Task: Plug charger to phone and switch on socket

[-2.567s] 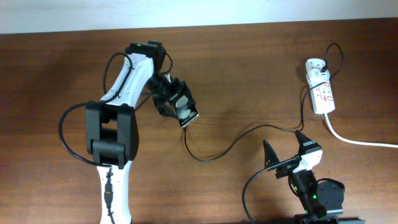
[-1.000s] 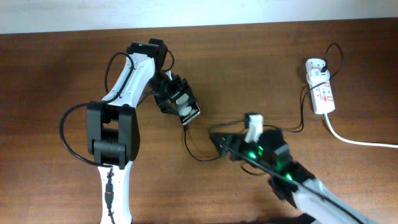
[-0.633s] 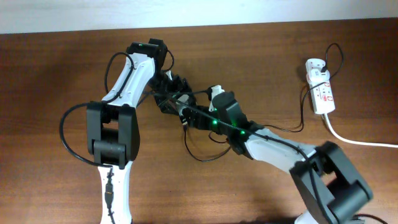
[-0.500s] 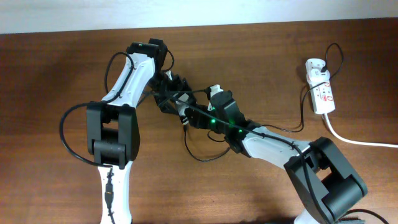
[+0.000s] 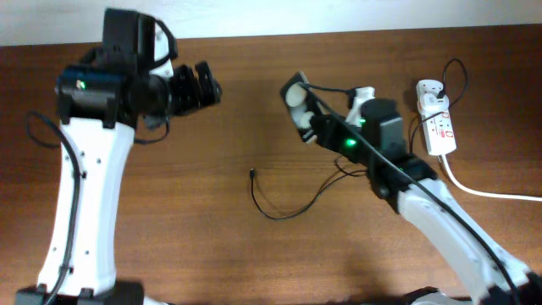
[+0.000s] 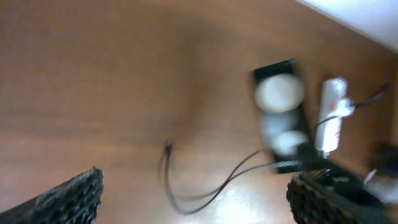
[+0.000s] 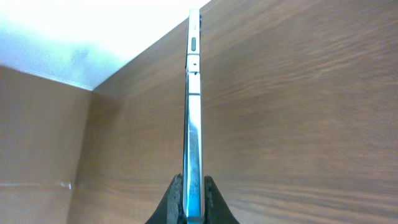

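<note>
The phone had changed hands: the right end effector was now clamped on its lower end, holding it edge-on and apparently clear of the counter. The left end effector had let go and pulled away to the far upper left, its fingers spread wide with nothing between them. Half a second earlier the left one had been holding the phone near the middle of the counter while the right reached in beside it. Since then the phone had moved up and to the right, closer to the socket but still apart from it. The charger lay loose where it had been, its plug tip well apart from the phone. So plugging in was not yet done, and the socket looked untouched.
</note>
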You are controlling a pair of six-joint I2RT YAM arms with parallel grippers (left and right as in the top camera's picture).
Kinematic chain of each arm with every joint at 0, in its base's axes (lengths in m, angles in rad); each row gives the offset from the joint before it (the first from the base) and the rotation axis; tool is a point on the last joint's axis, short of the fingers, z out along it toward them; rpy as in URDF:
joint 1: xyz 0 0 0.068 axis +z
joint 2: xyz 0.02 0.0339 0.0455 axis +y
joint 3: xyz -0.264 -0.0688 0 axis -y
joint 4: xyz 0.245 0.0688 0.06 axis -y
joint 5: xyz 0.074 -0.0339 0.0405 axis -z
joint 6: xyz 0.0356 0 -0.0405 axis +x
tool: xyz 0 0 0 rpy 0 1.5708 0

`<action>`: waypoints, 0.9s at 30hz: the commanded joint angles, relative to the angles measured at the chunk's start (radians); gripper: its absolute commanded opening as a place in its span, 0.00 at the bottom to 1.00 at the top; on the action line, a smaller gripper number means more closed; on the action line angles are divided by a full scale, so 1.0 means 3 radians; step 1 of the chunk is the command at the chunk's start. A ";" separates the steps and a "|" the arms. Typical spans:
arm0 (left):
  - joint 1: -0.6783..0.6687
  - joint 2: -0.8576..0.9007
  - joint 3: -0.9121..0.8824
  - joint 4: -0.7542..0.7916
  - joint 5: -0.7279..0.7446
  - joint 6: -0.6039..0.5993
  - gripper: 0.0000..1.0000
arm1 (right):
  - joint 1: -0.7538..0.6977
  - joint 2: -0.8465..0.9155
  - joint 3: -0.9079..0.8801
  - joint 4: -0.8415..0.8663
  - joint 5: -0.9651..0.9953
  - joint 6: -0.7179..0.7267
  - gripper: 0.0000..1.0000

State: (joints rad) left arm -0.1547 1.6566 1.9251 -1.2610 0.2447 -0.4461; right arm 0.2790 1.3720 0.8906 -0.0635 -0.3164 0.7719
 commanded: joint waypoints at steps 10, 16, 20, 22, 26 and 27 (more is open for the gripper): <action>-0.0023 -0.0765 -0.4058 0.4813 0.1615 -0.0978 0.99 | -0.0320 0.0011 -0.0426 0.0746 -0.0888 0.0652 0.04; -0.0145 -0.0750 -0.4140 0.4910 0.1453 -0.1005 0.99 | -0.0318 0.0633 -0.0488 0.1331 -0.1171 0.0923 0.04; -0.0145 -0.0750 -0.4140 0.4823 0.1452 -0.1005 0.99 | -0.0318 0.0684 -0.0488 0.1369 -0.1282 0.0922 0.04; -0.0145 -0.0750 -0.4140 0.4824 0.1453 -0.1005 0.99 | -0.0318 0.0684 -0.0488 0.1375 -0.1306 0.0923 0.04; -0.0145 -0.0750 -0.4140 0.4822 0.1415 -0.1005 0.99 | -0.0318 0.0684 -0.0488 0.1375 -0.1316 0.0923 0.04; -0.0145 -0.0750 -0.4140 0.4838 0.1413 -0.1006 0.99 | -0.0317 0.0684 -0.0488 0.1381 -0.1331 0.0970 0.04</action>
State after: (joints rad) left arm -0.1982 1.4452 0.6903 0.1841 0.6804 -0.7433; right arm 0.1856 1.5875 0.7345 0.3317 -0.6800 1.0481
